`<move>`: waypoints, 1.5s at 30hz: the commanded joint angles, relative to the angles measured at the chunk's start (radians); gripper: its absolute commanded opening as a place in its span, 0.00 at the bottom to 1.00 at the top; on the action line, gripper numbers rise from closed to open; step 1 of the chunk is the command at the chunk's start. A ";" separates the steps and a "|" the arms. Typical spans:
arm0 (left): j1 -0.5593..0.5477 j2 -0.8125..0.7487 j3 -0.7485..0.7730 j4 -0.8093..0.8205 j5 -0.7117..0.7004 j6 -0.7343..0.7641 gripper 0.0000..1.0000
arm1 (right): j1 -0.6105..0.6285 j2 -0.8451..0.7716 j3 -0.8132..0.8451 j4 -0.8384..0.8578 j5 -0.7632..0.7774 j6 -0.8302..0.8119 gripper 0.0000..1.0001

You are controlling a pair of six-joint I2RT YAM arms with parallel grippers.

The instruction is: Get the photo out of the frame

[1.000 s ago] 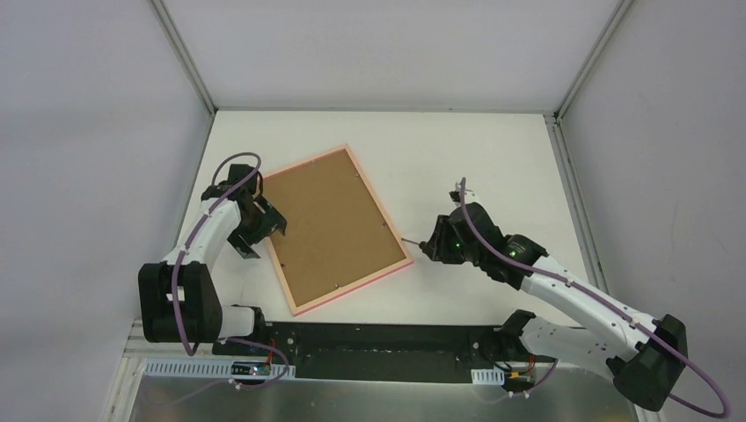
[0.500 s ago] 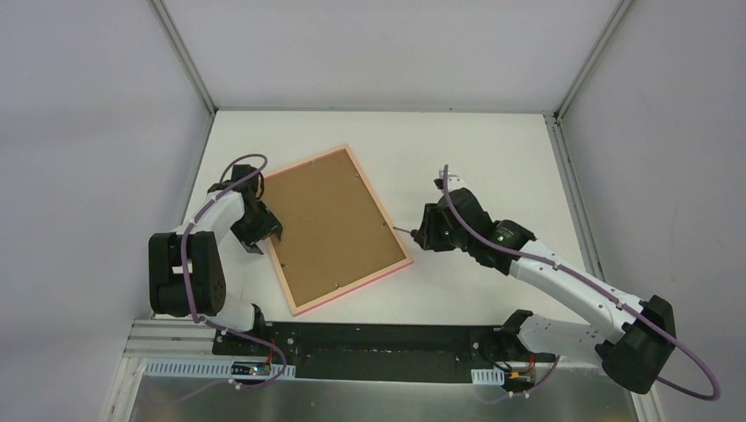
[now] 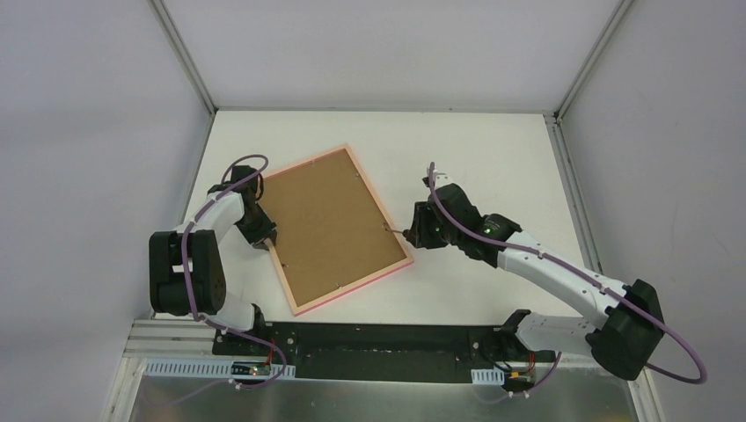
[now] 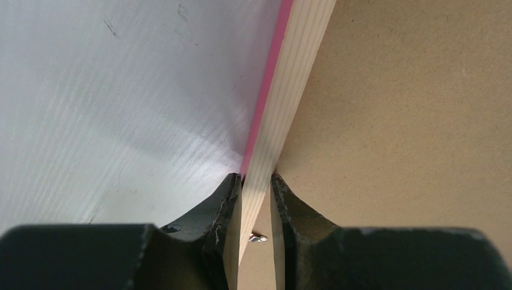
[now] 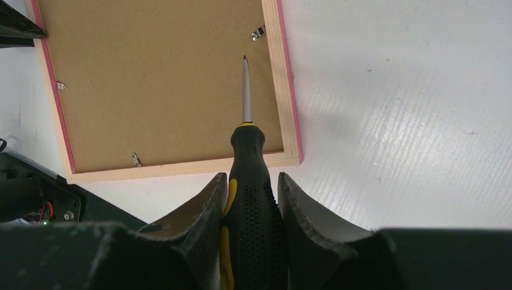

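Left gripper [image 4: 256, 181] is closed onto the left long side of the frame [image 3: 352, 287]; the wrist view shows one dark finger [image 4: 220, 208] on the outer pink side and the other on the inner side beside the backing board [image 3: 330, 224], with the pale wooden rim pinched between them. The frame lies face down on the white table [image 3: 475, 149], turned at an angle, with its near corner toward the arm bases. Only the brown backing board shows inside the pink border, so the photo is in the frame under that board and its printed face cannot be seen. Right gripper [image 5: 249, 181] is closed around the black and yellow handle of a screwdriver [image 5: 247, 157], whose shaft points out past the fingers over the frame's right long side. The tip sits above the backing board just short of a small metal clip [image 5: 258, 32] at the inner rim; whether the tip touches the board cannot be told. Two more clips [image 5: 60, 86] show along other sides.
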 commanded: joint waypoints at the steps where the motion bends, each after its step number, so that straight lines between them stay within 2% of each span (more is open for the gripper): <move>1: 0.005 0.019 -0.018 -0.001 0.041 0.010 0.20 | 0.004 0.021 0.043 0.057 -0.004 -0.014 0.00; 13: 0.005 0.060 -0.002 -0.016 0.043 0.020 0.00 | 0.004 0.052 0.026 0.078 0.071 -0.013 0.00; 30: 0.005 0.119 0.025 -0.038 0.048 0.040 0.00 | 0.004 0.143 0.045 0.129 0.106 -0.014 0.00; 42: 0.005 0.126 0.028 -0.040 0.059 0.049 0.00 | 0.004 0.209 0.095 0.171 0.029 -0.024 0.00; 45: 0.005 0.129 0.028 -0.040 0.067 0.051 0.00 | 0.004 0.214 0.124 0.161 -0.031 -0.031 0.00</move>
